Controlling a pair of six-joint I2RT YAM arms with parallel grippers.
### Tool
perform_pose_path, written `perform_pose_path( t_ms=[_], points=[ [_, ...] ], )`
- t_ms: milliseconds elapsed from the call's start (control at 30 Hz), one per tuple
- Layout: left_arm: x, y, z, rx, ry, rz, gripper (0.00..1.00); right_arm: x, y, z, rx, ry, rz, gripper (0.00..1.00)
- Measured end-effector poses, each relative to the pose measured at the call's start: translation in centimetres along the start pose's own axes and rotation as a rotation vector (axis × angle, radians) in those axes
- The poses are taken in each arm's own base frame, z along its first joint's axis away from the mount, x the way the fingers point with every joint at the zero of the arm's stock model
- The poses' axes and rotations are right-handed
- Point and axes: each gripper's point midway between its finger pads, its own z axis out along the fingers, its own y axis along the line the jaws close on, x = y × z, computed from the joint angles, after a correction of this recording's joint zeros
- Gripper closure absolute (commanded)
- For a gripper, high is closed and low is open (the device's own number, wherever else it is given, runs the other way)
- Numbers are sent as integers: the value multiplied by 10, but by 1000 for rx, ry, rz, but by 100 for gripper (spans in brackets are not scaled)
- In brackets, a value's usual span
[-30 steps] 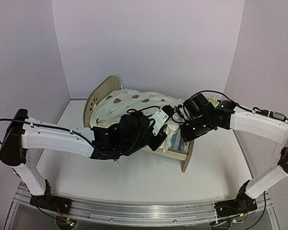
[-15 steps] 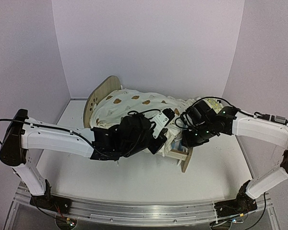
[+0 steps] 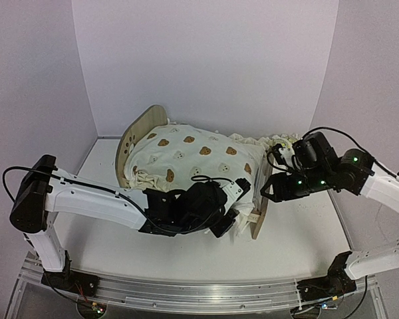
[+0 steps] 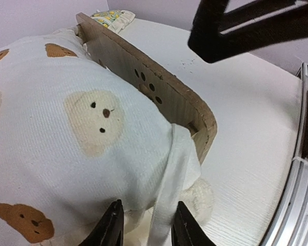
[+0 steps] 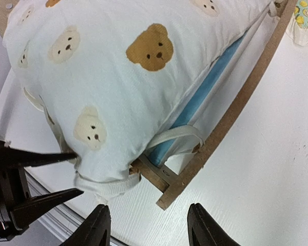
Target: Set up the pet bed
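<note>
A white table (image 3: 186, 262) fills the lower half of the top view. The pet bed (image 3: 134, 136) stands on it at centre. A lemon-print pillow (image 5: 307, 18) lies on it just right of the bed.

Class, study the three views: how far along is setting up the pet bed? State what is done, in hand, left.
Done: the cushion lies on the bed, overhanging one side. In hand: nothing is gripped; the left claw stands open around a cushion strap, the right claw open above the bed's corner. Left: the pillow lies on the table outside the bed, probably to go on it.
</note>
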Motion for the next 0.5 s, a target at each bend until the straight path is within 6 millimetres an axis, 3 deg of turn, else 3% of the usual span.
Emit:
perform_pose_path(
  t_ms=[100,333,500],
  points=[
    [-5,-5,0,21,-1,-23,49,10,-5,-6,0,0,16,48],
    [-17,-10,-4,48,-2,-62,48,46,-22,-5,11,33,117,51],
    [-9,-11,-8,55,41,-84,48,75,-37,3,18,38,250,47]
  ],
)
